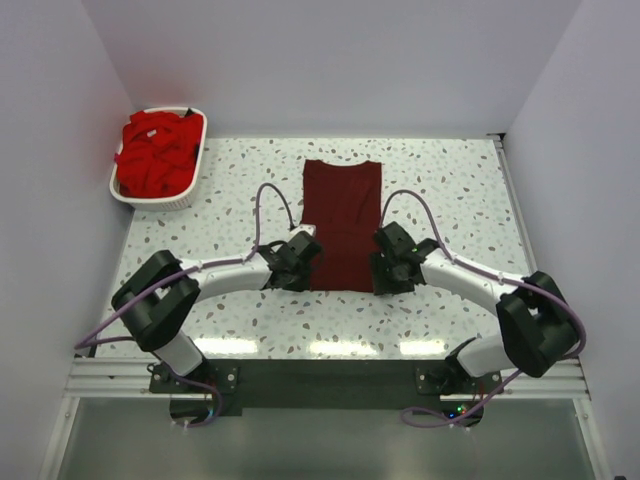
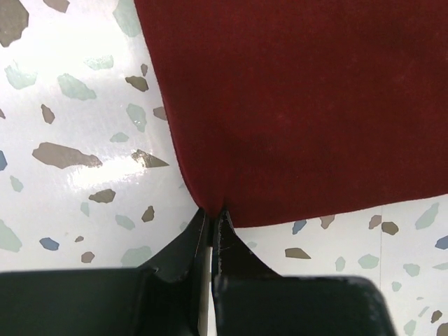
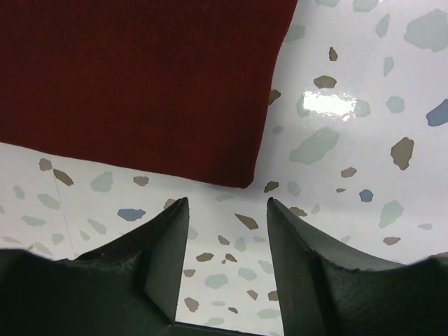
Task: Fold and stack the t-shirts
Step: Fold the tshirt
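Note:
A dark maroon t-shirt [image 1: 341, 221] lies flat on the speckled table, folded into a long strip running away from me. My left gripper [image 1: 298, 262] sits at its near left corner, shut on that corner of the cloth [image 2: 210, 203]. My right gripper [image 1: 388, 268] is at the near right corner, open and empty, its fingertips just short of the corner [image 3: 241, 178]. Several bright red t-shirts [image 1: 156, 152] lie heaped in the white basket [image 1: 196, 186] at the far left.
White walls close in the table at the back and both sides. The white basket stands in the far left corner. Bare speckled tabletop [image 1: 460, 190] lies to the right of the maroon shirt and in front of it.

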